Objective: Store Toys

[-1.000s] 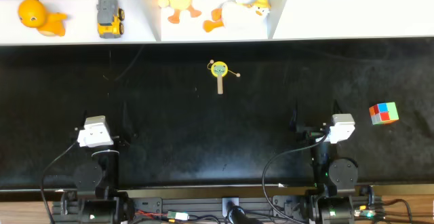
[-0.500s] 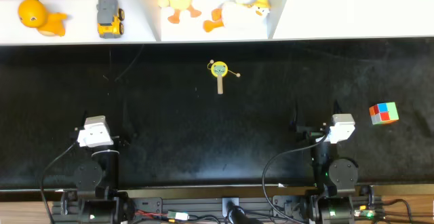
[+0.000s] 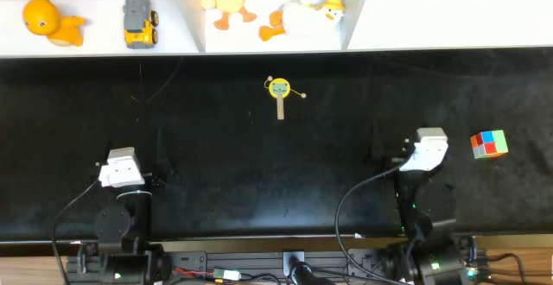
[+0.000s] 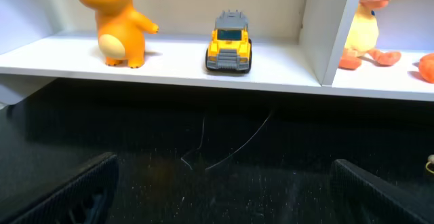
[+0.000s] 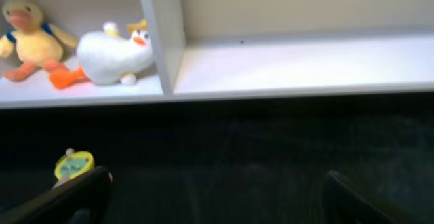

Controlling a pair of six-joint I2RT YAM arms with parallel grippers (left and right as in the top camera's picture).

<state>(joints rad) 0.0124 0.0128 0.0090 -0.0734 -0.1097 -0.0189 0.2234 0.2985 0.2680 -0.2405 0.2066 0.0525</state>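
While both arms stand at the near edge of the black counter [image 3: 216,147], whose surface looks matte and faintly speckled, two toys lie out on it. A small rattle drum [image 3: 279,91], a round yellow disc on a short wooden handle with beads on strings at either side, rests near the front lip of the white shelf [image 3: 432,43], below its middle compartment. A cube [image 3: 488,143] of bright coloured squares sits close to the counter's right edge, beside the right arm.

The shelf is smooth and white, with upright dividers. Its left compartment holds a glossy orange figure [image 3: 50,19] and a hard yellow-and-grey toy truck [image 3: 139,20], standing apart. Its middle compartment holds a soft yellow plush duck [image 3: 227,0] and a white plush bird [image 3: 302,17] lying on its side, close together.

The left gripper [image 4: 224,190] has its dark fingers spread wide and holds nothing. The right gripper [image 5: 217,197] is likewise spread and holds nothing. A broad stretch of dark counter lies between the grippers and the rattle drum.
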